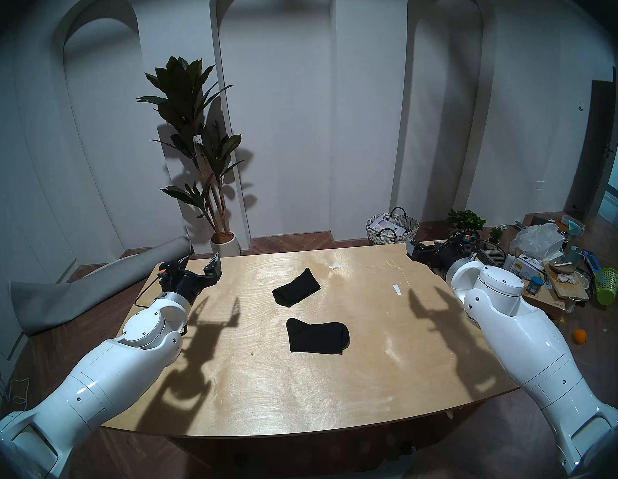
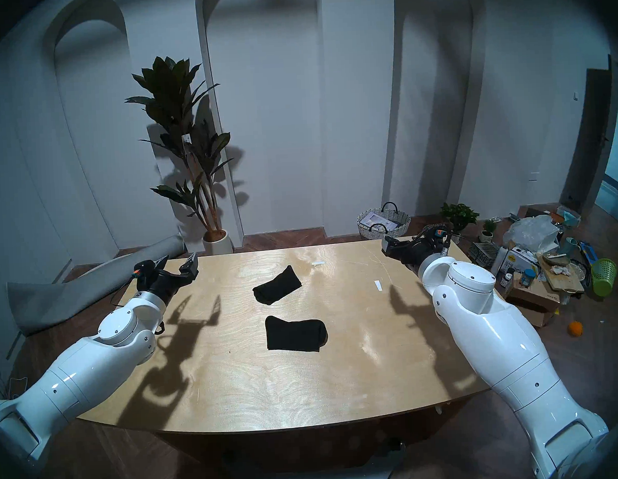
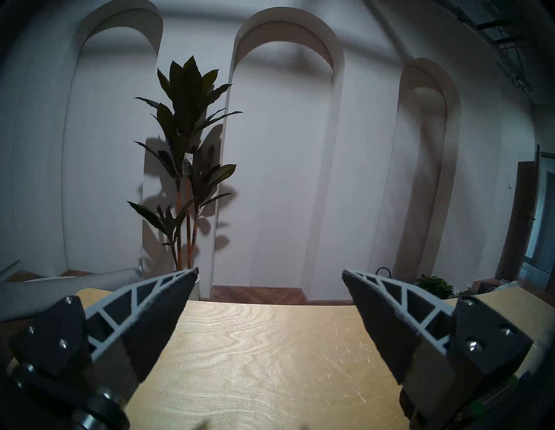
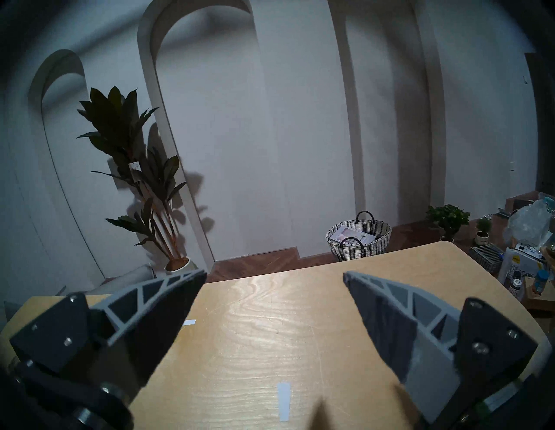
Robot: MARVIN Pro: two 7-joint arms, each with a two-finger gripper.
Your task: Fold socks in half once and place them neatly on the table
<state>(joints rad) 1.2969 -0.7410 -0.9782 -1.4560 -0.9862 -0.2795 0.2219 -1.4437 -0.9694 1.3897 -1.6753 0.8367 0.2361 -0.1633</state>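
Two white arms flank the tabletop (image 1: pixel 308 384), socks lying folded at its middle.
Left end effector (image 1: pixel 198 264) hangs spread wide and empty above the far left corner; right end effector (image 4: pixel 274 277) likewise gapes empty, far right. Near sock (image 1: pixel 317 335) lies doubled over, far sock (image 1: pixel 295 287) angled just beyond, apart.

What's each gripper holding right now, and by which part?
Nothing. The left gripper and right gripper both stand open and empty above the table. Both socks lie on the table, untouched.
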